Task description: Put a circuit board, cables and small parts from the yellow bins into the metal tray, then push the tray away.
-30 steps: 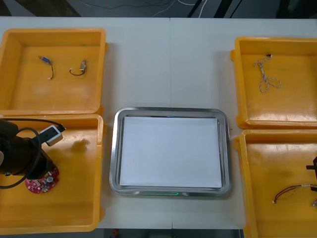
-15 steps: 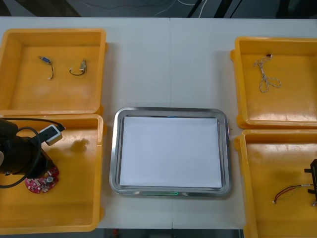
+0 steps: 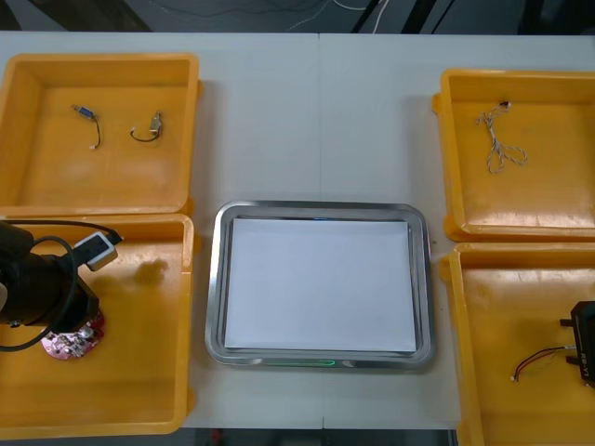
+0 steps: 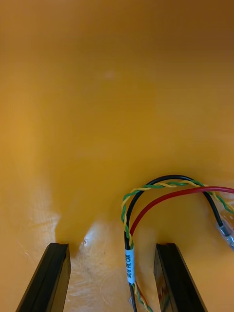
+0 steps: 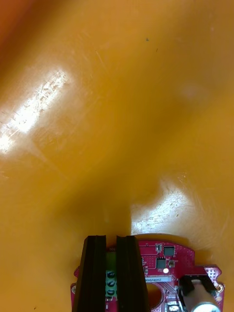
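left hand [image 5: 116,240] pinching board [image 5: 168,257], right hand [image 4: 111,246] spread

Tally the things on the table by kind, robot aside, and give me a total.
yellow bins: 4
metal tray: 1
red circuit board: 1
long cables, one in each right-side bin: 2
short wired pieces, far left bin: 2
Total: 10

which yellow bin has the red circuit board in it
The near left bin: the round red circuit board lies there, the left gripper shut on it. No other bin holds anything red and round.
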You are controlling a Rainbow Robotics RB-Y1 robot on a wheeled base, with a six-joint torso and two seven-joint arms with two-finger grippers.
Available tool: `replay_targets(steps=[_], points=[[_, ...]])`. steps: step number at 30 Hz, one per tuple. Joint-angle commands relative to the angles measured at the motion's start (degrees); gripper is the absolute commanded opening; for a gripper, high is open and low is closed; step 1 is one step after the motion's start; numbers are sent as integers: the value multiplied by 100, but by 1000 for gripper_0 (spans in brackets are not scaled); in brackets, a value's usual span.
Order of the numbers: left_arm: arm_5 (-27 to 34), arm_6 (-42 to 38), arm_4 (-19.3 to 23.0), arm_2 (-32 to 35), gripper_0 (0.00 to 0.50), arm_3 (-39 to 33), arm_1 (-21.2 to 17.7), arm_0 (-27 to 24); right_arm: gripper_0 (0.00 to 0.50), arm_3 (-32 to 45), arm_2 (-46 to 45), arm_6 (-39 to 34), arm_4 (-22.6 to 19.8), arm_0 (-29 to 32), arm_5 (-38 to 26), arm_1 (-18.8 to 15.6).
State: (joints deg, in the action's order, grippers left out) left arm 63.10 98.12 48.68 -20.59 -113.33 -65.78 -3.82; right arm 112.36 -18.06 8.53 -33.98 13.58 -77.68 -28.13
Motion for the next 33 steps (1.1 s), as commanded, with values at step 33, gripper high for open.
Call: replay_targets(steps=[33], points=[[1952,5,405,1558,0,-1297,250,-119,500,-101,347,-18,110,330,60,70]])
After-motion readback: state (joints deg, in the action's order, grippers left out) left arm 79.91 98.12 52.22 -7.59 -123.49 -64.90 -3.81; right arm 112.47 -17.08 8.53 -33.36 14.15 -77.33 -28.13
